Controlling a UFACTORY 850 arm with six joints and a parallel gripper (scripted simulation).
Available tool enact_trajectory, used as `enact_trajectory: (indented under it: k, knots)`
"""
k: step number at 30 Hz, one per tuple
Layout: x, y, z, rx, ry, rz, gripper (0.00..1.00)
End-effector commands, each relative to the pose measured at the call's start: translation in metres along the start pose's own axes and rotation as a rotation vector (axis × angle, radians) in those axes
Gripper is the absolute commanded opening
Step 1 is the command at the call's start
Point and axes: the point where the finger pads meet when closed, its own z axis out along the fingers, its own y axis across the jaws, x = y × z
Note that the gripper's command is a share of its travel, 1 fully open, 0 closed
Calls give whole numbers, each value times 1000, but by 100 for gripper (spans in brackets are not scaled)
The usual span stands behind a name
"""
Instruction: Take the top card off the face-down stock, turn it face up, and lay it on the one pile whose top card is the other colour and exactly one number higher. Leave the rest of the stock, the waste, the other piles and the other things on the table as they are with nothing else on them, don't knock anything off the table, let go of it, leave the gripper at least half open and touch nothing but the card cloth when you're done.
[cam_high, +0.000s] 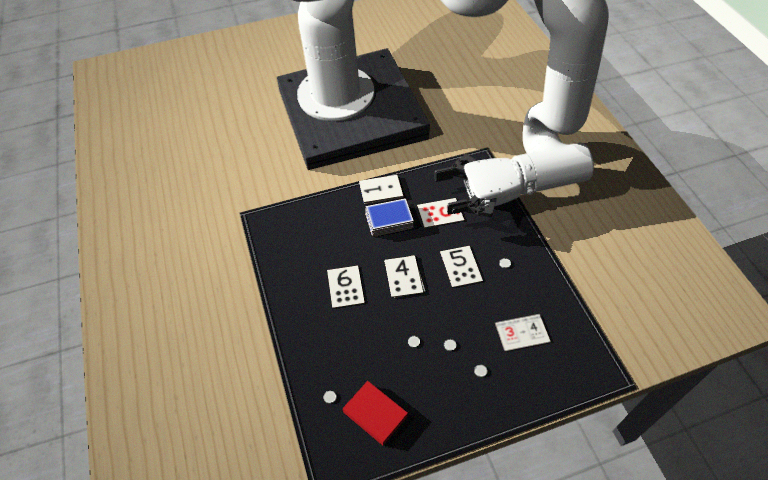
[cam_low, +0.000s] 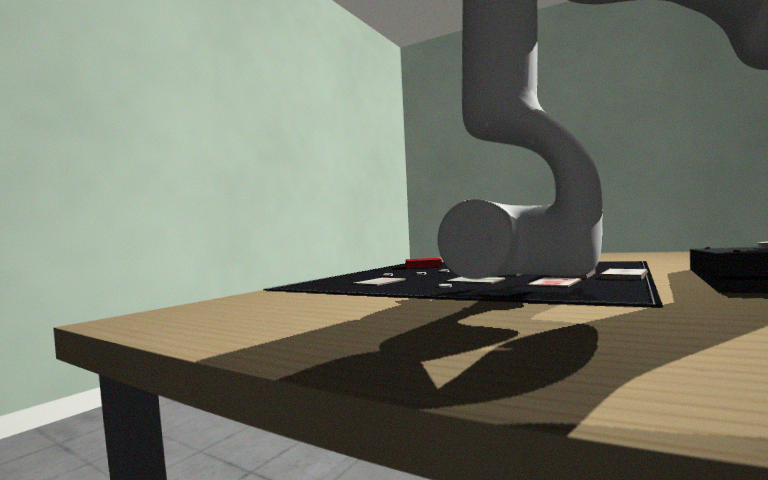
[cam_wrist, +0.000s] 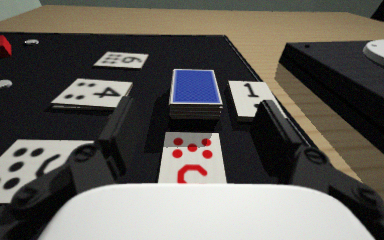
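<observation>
"Top card (cam_high: 389, 213) (cam_wrist: 195, 86) lies blue back up on the face-down stock, and from my wrist view it's straight ahead, framed between my fingertips but beyond them, well clear of any grip."

"And your gripper (cam_high: 445, 191) (cam_wrist: 197, 114)?"

"Wide open, nothing in it! I've got it tipped on its side, reaching toward the stock, one finger partly across the red card (cam_high: 433, 213) (cam_low: 555, 281) (cam_wrist: 192, 160) in the top view."

"Is that finger touching it?"

"Can't tell from here. The red card lies between my gripper's body and the stock, its numeral partly cut off."

"What's around the stock?"

"The 1 card (cam_high: 381, 188) (cam_wrist: 248, 97) is just beside it, on the robot base's side. Opposite, I see a row on the black cloth (cam_high: 305, 350) (cam_low: 322, 288) (cam_wrist: 160, 45): black 6 (cam_high: 345, 286) (cam_wrist: 121, 60), black 4 (cam_high: 403, 276) (cam_wrist: 92, 93), black 5 (cam_high: 461, 266) (cam_wrist: 45, 165), all face up."
</observation>
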Motion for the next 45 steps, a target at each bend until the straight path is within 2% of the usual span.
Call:
enact_trajectory:
  k: [1, 7, 22, 36, 45]
  knots:
    - [7, -1, -1, 0, -1, 2, 100]
    - [20, -1, -2, 0, -1, 2, 100]
    - [81, 0, -5, 0, -1, 2, 100]
    - [88, 0, -5, 0, -4, 2, 100]
    - [88, 0, -5, 0, -53, 1, 100]
